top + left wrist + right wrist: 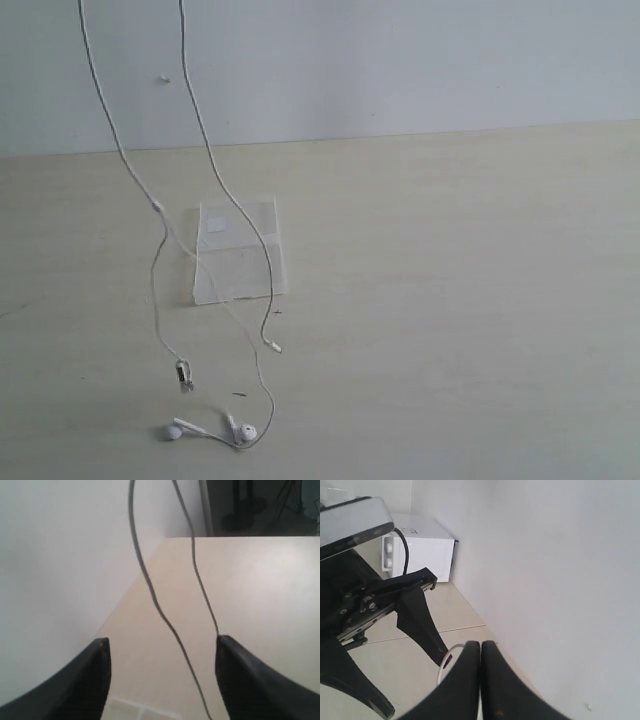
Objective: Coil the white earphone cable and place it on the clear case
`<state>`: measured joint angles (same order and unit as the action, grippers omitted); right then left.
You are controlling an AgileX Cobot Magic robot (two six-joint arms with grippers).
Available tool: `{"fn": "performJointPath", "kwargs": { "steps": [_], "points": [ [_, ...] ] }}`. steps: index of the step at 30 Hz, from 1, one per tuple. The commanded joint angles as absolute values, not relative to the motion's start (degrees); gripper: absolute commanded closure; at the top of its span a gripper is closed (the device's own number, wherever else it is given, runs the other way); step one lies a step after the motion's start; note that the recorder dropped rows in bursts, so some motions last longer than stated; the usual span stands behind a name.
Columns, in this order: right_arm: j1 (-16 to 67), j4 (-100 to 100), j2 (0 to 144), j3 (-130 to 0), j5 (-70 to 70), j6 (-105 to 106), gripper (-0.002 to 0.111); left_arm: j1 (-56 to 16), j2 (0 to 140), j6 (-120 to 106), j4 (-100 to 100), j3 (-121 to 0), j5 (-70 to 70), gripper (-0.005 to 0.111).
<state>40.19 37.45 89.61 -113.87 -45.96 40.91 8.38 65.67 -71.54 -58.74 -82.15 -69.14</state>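
The white earphone cable [213, 165] hangs in two strands from above the exterior view's top edge, so neither gripper shows there. Its two earbuds [246, 433] rest on the table; the inline remote [184, 375] and the plug [273, 346] dangle just above it. The clear case [240, 255] lies flat behind the strands, white label up. My left gripper [162, 647] is open, with one cable [150, 587] strand passing between its fingers and the other meeting one fingertip. My right gripper [480, 645] is shut, a white loop of cable [444, 662] bulging out beside its fingers.
The pale table [480, 300] runs back to a white wall [400, 60]. In the right wrist view the left arm's open black fingers [420, 622] sit close by, with a white box-like appliance [422, 547] beyond them.
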Motion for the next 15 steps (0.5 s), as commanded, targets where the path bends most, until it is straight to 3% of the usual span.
{"fn": "performJointPath", "kwargs": {
  "steps": [1, 15],
  "points": [
    [40.4, 36.9, 89.6, -114.2, -45.2, 40.5, 0.108, 8.0, 65.3, -70.4, -64.0, -82.0, -69.1, 0.047],
    [40.4, 40.0, 89.6, -114.2, -45.3, 40.9, 0.108, 7.9, 65.3, -70.5, -66.7, -81.7, -70.0, 0.047]
  ]
}}
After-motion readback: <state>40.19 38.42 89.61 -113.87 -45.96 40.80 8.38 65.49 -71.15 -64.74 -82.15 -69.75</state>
